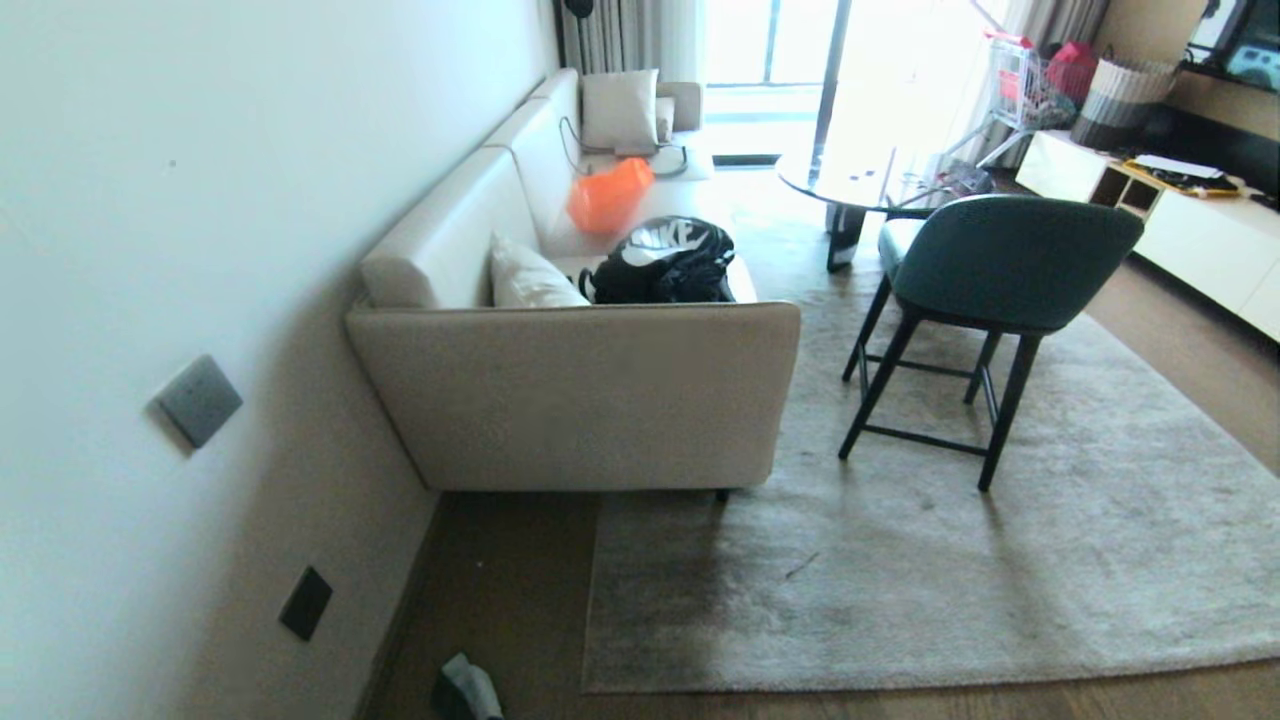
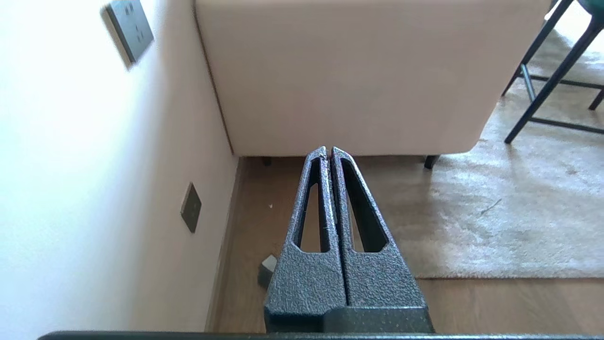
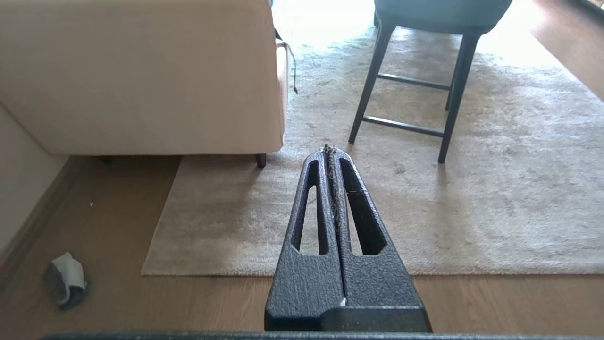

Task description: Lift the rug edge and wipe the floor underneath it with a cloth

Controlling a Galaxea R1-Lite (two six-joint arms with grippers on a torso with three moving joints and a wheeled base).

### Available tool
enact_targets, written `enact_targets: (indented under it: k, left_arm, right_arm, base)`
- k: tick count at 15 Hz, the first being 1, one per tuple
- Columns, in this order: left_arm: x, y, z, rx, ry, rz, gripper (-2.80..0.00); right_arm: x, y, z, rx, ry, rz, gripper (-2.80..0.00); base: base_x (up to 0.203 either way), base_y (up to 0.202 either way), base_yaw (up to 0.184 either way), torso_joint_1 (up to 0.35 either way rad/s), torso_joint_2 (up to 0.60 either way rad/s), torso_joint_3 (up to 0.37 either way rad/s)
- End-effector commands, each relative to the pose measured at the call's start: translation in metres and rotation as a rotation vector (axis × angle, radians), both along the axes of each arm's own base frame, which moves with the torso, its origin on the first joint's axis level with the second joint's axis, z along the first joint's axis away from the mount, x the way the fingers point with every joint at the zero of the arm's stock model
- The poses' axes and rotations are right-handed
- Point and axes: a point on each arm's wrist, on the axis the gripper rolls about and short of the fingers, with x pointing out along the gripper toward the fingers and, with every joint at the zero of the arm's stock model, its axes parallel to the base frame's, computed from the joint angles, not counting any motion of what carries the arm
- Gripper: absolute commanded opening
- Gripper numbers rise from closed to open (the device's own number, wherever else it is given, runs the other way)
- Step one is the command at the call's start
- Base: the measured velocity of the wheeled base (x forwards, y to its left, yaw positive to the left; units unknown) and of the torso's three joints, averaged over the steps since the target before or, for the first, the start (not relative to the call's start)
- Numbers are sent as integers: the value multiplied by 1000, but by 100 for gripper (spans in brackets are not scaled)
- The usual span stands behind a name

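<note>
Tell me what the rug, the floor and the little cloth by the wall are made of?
The rug looks like soft short-pile plush, grey-beige, with a fuzzy, mottled nap. The floor seems to be brown wooden planks, or a wood-look laminate, smooth with faint grain. The cloth looks like pale fuzzy terry with a dark edge, lying crumpled.

Rug [image 1: 1000, 560]: short plush pile, matt, grey-beige; rug edge [image 3: 292, 274] straight, pile slightly tufted.
Floor [image 3: 188, 302]: wood planks, brown, smooth, low sheen.
Cloth [image 3: 66, 279]: fuzzy light-grey terry, dark border, crumpled.
Sofa [image 1: 570, 400]: cream upholstery, smooth, matt.
Chair [image 1: 1000, 260]: green woven-looking fabric shell; legs dark, smooth, thin.
Left gripper [image 2: 329, 150], right gripper [image 3: 329, 150]: fingers dark, rough pebbled finish, speckled.
Wall [image 1: 150, 200]: painted, smooth, faint sheen.
Far round table [image 1: 840, 175]: glossy top, reflective.
</note>
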Motion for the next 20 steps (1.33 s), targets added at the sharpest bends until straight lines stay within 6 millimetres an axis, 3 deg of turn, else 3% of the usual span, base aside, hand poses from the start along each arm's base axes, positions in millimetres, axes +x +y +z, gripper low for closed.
enact_targets:
  k: [1, 12, 20]
  left_arm:
    - [0, 0, 0, -1, -1, 0, -280]
    - [0, 0, 0, 0, -1, 0, -280]
    - [0, 0, 0, 0, -1, 0, -280]
  right_arm:
    - [0, 0, 0, 0, -1, 0, -280]
    - [0, 0, 0, 1, -1, 0, -280]
    - [0, 0, 0, 1, -1, 0, -280]
  base:
    - [0, 0, 0, 160, -505, -361]
    - [0, 0, 0, 199, -562, -363]
    - [0, 0, 0, 157, -381, -227]
